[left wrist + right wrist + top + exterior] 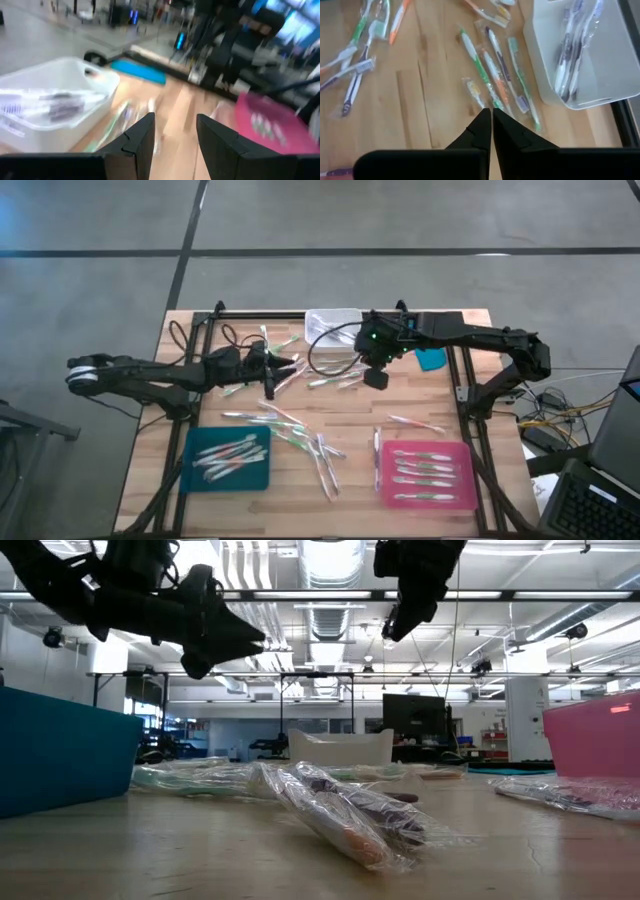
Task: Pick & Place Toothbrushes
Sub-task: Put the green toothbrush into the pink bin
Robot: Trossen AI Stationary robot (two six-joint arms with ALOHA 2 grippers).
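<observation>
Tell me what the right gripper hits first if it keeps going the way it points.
Probably the wrapped toothbrushes on the table just past the right gripper's shut tips; the gap is hard to judge.

Glossy plastic-wrapped toothbrushes (479, 65) on matt wooden table (425, 110)

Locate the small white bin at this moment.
In the high view the white bin sits at the table's far edge, near the middle, just left of the right gripper, with loose toothbrushes in front of it.
</observation>
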